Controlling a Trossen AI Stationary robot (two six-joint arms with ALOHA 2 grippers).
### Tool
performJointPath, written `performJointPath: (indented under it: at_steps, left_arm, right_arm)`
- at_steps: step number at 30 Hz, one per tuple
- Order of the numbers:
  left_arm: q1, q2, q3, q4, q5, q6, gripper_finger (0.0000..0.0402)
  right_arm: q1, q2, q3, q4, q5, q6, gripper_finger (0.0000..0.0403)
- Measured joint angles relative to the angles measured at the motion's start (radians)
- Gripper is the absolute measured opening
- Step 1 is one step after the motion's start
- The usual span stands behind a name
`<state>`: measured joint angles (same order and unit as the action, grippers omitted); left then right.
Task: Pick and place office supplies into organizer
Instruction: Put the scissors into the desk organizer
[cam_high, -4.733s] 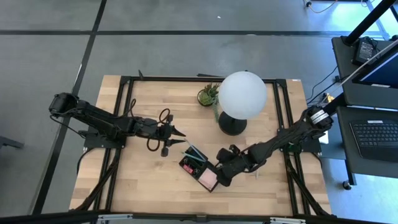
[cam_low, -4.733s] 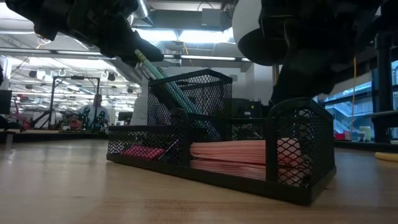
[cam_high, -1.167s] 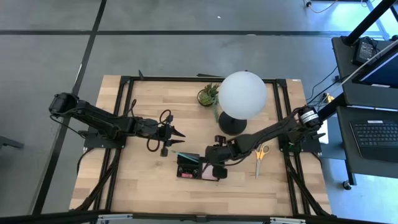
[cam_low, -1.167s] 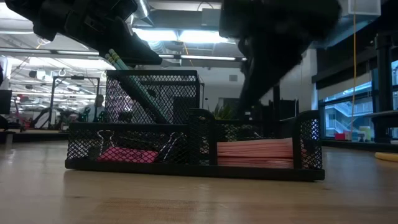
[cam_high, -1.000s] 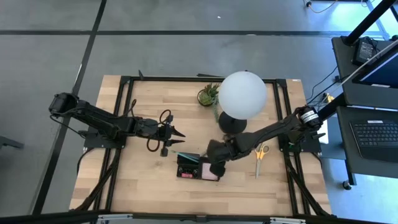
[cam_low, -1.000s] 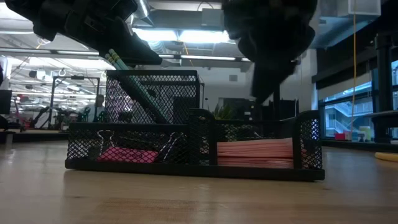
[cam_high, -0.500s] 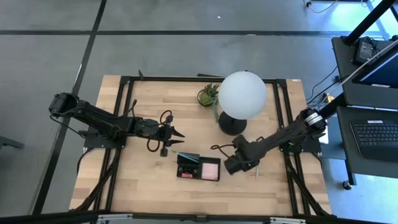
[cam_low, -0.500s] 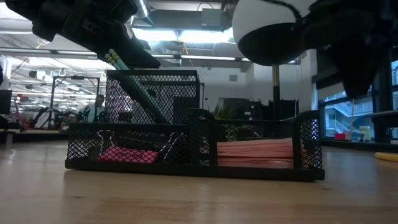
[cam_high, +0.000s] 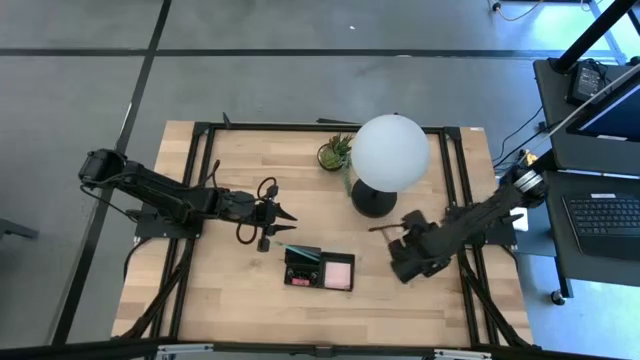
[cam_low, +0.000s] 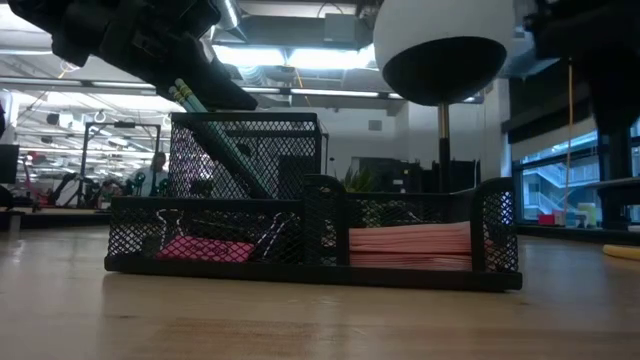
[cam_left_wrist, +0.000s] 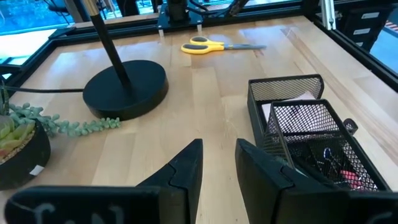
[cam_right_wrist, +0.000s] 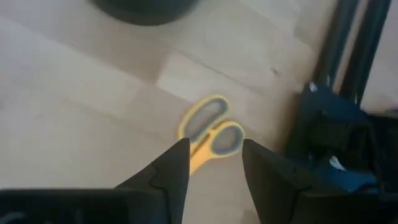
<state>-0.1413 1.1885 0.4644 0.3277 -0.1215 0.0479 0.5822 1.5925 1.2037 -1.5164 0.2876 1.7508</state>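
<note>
1. wooden table (cam_high: 240, 290) w/ black frame rails takes up most of the floor area; both arms reach in from the sides.
2. white globe lamp (cam_high: 391, 152) on a round black base (cam_left_wrist: 125, 88), toward the back of the table, near centre.
3. left arm stretched across the left half, its gripper (cam_high: 277, 213) hanging just behind & left of the organizer. fingers (cam_left_wrist: 186, 171) parted a bit, a narrow gap, nothing between them.
4. right arm on the right side, its gripper (cam_high: 399, 268) right of the organizer, apart from it. fingers (cam_right_wrist: 169, 167) spread, nothing held; it hangs right over the scissors.
5. organizer (cam_high: 319, 268), black mesh tray, front-centre of the table. in the low view the tall mesh cup at its left end holds pale-green pencils (cam_low: 190, 98) leaning out to the left.
6. pink sticky pad (cam_high: 338, 272) lies flat in the tray's right compartment.
7. small potted plant (cam_high: 335, 152) just left of the lamp.
8. yellow-handled scissors (cam_right_wrist: 208, 130) flat on the wood, outside the tray, near the right frame rail; blades hidden by the gripper in the wrist view.
9. something pink (cam_low: 212, 247) low in the tray's left section, can't tell what it is thru the mesh.
</note>
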Motion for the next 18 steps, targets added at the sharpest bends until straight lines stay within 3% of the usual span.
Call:
performJointPath:
  at_steps: [7, 11, 18]
  left_arm:
    - [0.000, 0.000, 0.000, -0.003, 0.000, 0.000, 0.0089]
    - [0.000, 0.000, 0.000, -0.004, 0.000, 0.000, 0.0088]
    - [0.000, 0.000, 0.000, -0.002, 0.000, 0.000, 0.0088]
  right_arm:
    - [0.037, -0.210, -0.290, 0.158, -0.069, 0.184, 0.0149]
    - [0.038, -0.267, -0.425, 0.295, -0.081, 0.209, 0.0149]
    - [0.038, -0.272, -0.508, 0.334, -0.168, 0.236, 0.0149]
